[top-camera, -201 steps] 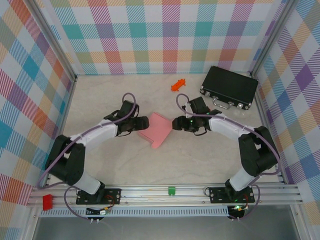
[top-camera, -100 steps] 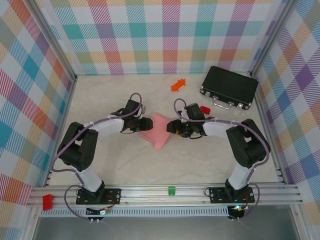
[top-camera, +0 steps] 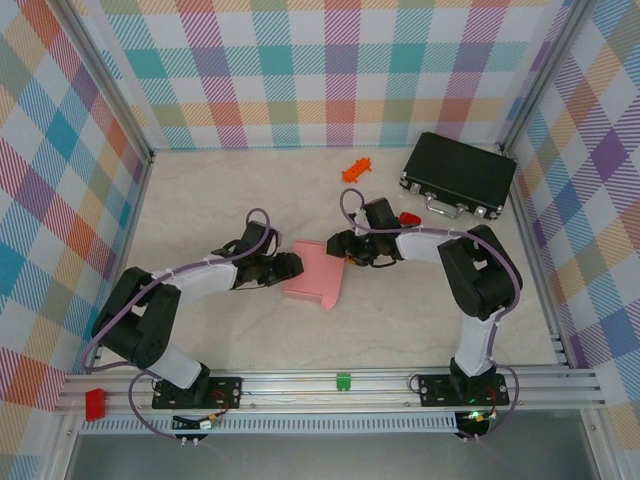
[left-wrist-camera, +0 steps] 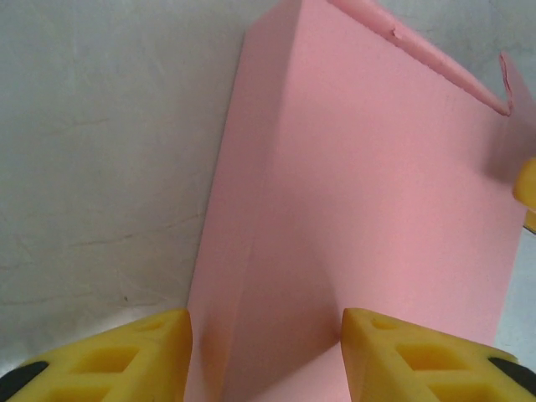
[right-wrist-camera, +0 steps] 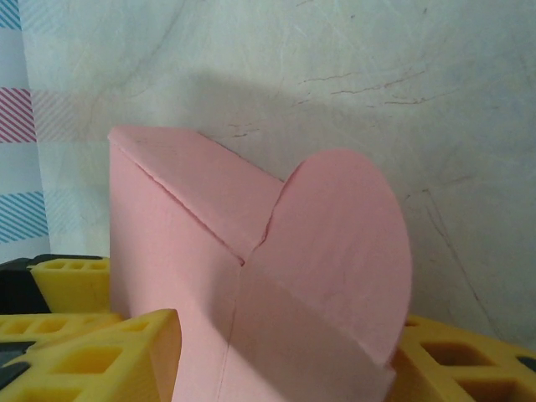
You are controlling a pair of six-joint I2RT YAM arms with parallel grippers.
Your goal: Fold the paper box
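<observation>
Two open grippers at the paper box [top-camera: 312, 272], left gripper [top-camera: 291, 266] at one side, right gripper [top-camera: 337, 245] at the other, overhead adding a black case [top-camera: 458, 175], right wrist revealing a rounded flap [right-wrist-camera: 343, 243].

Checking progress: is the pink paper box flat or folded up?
Folded up, not flat: the paper box has a side wall creased down from its top face; a rounded flap juts out.

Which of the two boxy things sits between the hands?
The pink paper box, with the left hand and right hand on either side of it; the black case lies apart in the far right corner.
</observation>
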